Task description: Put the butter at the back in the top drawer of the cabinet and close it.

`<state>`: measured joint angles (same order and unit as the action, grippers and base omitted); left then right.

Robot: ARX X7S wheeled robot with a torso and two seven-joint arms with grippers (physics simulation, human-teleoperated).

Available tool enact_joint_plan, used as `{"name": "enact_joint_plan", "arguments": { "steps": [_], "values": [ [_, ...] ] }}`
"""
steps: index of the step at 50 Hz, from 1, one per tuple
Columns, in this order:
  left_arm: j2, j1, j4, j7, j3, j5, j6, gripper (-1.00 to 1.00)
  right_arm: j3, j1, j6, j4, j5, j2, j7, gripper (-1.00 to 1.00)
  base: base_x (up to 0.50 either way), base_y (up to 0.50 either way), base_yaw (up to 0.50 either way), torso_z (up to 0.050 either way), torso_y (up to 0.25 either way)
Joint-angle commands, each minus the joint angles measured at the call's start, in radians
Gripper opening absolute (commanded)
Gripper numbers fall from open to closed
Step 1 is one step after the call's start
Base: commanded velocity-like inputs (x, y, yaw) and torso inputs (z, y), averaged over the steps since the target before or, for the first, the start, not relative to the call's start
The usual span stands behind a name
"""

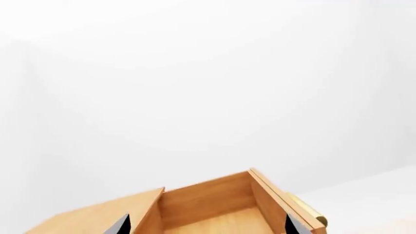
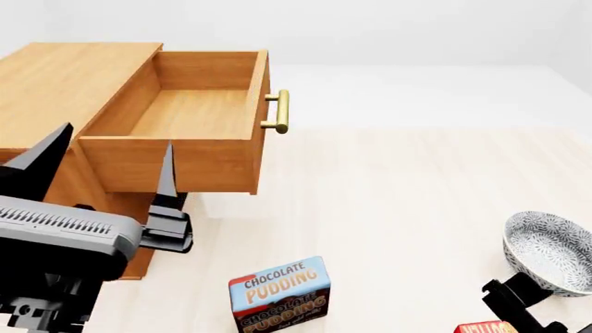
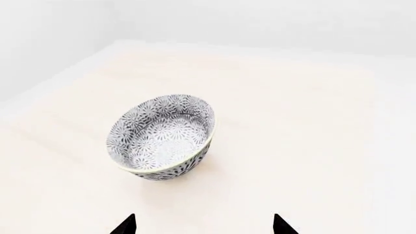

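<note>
Down at bottom right of head view, butter [image 2: 484,327] barely peeking in, just red corner showing, sitting right beside right arm's black hardware. Right gripper [image 3: 203,225] hanging with jaws spread wide, nothing between them, only patterned bowl [image 3: 162,138] lying ahead on pale table [image 3: 312,122]; butter not showing in that wrist view. Left gripper [image 2: 102,166] also spread, hovering beside open top drawer [image 2: 199,111] of cabinet [image 2: 65,83], drawer sitting empty. Pudding box [image 2: 279,295] standing near front edge, well apart from butter.
</note>
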<state>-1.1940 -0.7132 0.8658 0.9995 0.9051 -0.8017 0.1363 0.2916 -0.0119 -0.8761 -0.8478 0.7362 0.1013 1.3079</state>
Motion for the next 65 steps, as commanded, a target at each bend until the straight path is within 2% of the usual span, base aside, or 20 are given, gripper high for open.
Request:
{"name": "enact_joint_plan", "arguments": {
  "steps": [1, 14, 31, 42, 65],
  "values": [
    [0.004, 0.029, -0.021, -0.016, 0.008, 0.020, -0.033, 1.00, 0.155, 0.083, -0.199, 0.004, 0.214, -0.024, 0.188, 1.00, 0.00, 0.00, 0.00, 0.000, 0.000],
    [0.026, 0.056, -0.062, -0.036, 0.021, 0.040, -0.061, 1.00, 0.281, 0.179, -0.355, 0.099, 0.332, -0.046, 0.241, 1.00, 0.00, 0.00, 0.00, 0.000, 0.000],
    [0.033, 0.074, -0.076, -0.047, 0.025, 0.045, -0.080, 1.00, 0.355, 0.296, -0.446, 0.226, 0.252, -0.056, 0.236, 1.00, 0.00, 0.00, 0.00, 0.000, 0.000],
    [0.032, 0.075, -0.078, -0.055, 0.023, 0.033, -0.083, 1.00, 0.334, 0.273, -0.424, 0.252, 0.223, -0.072, 0.207, 1.00, 0.00, 0.00, 0.00, 0.000, 0.000],
    [0.035, 0.091, -0.106, -0.070, 0.022, 0.014, -0.107, 1.00, 0.257, 0.211, -0.381, 0.260, 0.295, -0.070, 0.169, 1.00, 0.00, 0.00, 0.00, 0.000, 0.000]
  ]
}}
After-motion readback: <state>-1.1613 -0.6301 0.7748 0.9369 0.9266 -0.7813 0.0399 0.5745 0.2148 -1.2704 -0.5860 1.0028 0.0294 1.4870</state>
